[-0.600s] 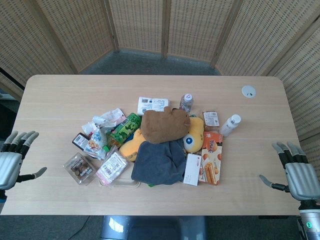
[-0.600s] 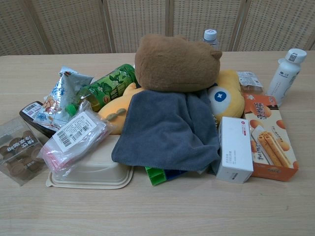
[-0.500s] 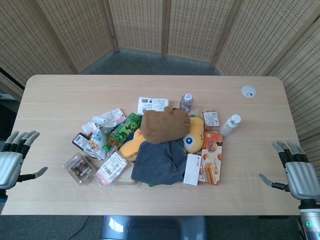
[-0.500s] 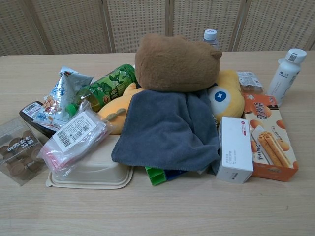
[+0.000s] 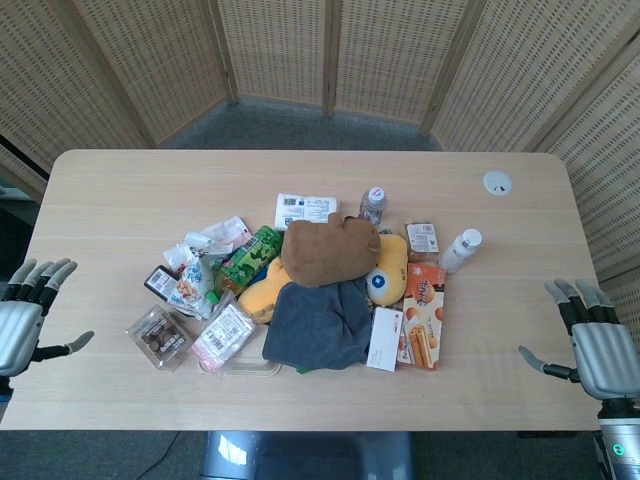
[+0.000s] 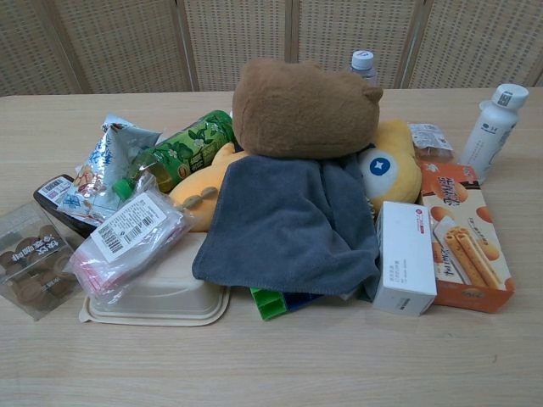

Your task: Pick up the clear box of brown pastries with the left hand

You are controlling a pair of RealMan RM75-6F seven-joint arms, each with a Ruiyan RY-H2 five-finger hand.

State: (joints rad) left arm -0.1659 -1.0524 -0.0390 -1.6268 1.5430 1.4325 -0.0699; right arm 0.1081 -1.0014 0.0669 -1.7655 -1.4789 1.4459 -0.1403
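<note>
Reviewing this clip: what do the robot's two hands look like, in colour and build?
Both the left hand and the right hand have a pale silver-grey ribbed back plate, with dark grey to black fingers tipped in lighter grey. Below the right hand a grey wrist section carries a small green spot. No cables or sleeves show.

left hand clipped by head view's left edge, right hand partly cut at bottom right; neither shows in chest view. Grey cloth hides most of yellow plush and a green item, possibly a box
</note>
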